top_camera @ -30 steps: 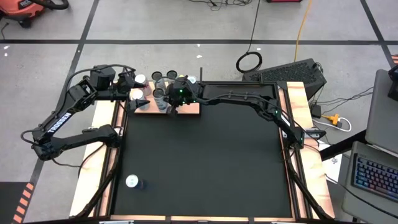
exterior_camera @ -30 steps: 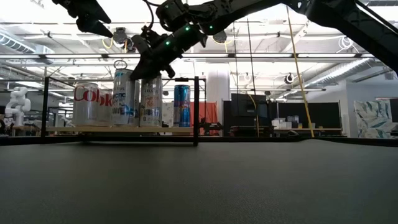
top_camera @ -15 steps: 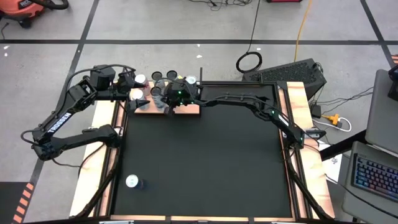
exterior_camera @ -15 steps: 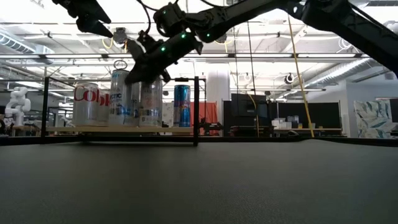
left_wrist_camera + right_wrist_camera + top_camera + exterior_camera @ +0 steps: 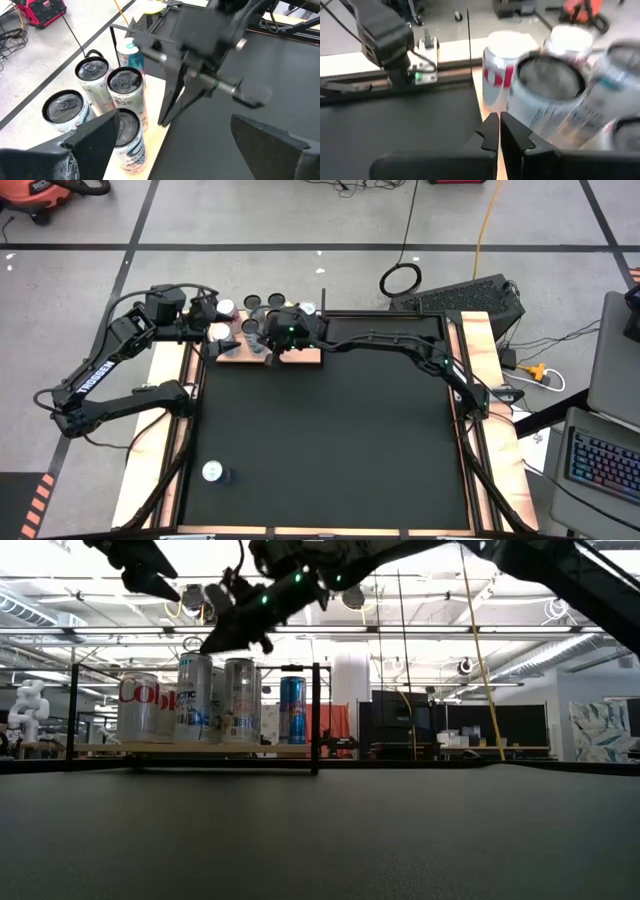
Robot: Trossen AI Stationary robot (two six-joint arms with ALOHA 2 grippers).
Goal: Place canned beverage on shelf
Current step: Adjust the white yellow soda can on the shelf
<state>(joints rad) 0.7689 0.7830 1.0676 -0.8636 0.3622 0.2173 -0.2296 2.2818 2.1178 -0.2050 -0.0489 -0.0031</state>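
The shelf (image 5: 303,356) is a light-wood board with black corner rods at the mat's far left. Several cans (image 5: 195,700) stand upright on it, among them a red-lettered one (image 5: 138,708) and a blue one (image 5: 292,710); they also show in the left wrist view (image 5: 125,85). My right gripper (image 5: 212,638) hovers just above the can tops, fingers shut and empty (image 5: 499,131). My left gripper (image 5: 227,338) waits open at the shelf's left end, higher than the cans. Another can (image 5: 213,472) sits on the mat near the near left corner.
The black mat (image 5: 330,440) spreads bare between the shelf and the near edge, with wooden strips (image 5: 478,370) along its sides. The black rods (image 5: 315,718) rise at the shelf's corners. A keyboard and cables lie beyond the table's right side.
My right gripper has risen from among the can tops to just above them and moved a little toward the table's left. The can with blue lettering beside it has shifted slightly left and now stands upright.
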